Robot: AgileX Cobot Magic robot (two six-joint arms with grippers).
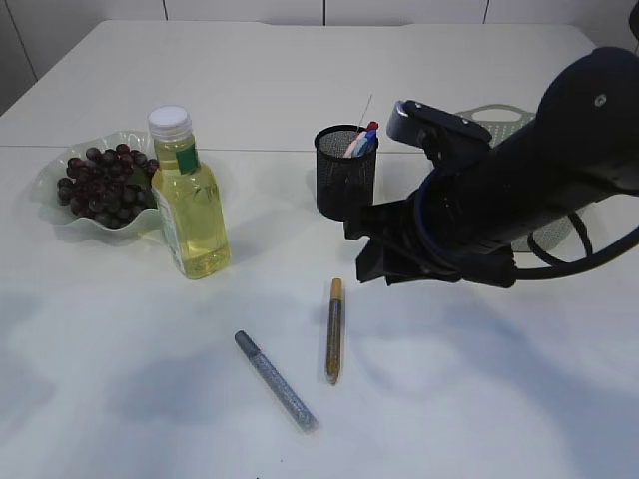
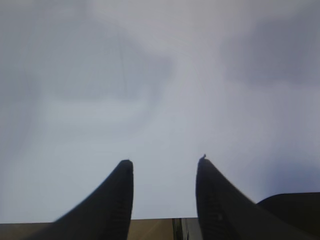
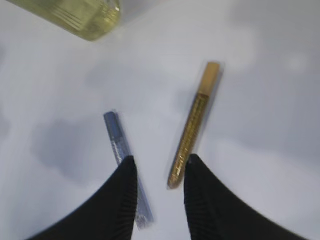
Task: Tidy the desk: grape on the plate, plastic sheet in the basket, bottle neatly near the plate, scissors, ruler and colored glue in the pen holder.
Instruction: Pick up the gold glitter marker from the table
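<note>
White surface (image 1: 300, 100), seen at a slant from its near edge. Toward the far-left corner, a pale wavy plate (image 1: 52, 200) holding dark grapes (image 1: 100, 185). Just beside the plate on its right, an upright bottle (image 1: 188, 200) of yellow liquid with a white cap and green label. Near the middle, a black mesh pen holder (image 1: 344, 172), upright, with red, blue and white items poking out of its top; what each one is cannot be told. Behind the dark arm, toward the far-right corner, a pale basket (image 1: 497, 115) – mostly hidden.

Toward the near edge, two glue pens lying flat and apart: a gold glue pen (image 1: 334, 329) roughly pointing at the near edge, and a silver glue pen (image 1: 275, 380) lying at a slant to its left, closer to that edge.

Right claw (image 3: 160, 167) hanging above both pens, fingers parted and empty – in the wrist view one finger in front of the silver pen's lower part, the other just beside the gold pen's tip; contact with the surface not visible. In the exterior view, the right arm (image 1: 519, 190) stretching in from the right edge, its front end just right of the pen holder.

Left claw (image 2: 164, 165) likewise released, nothing between its fingers, over bare white surface near an edge.
</note>
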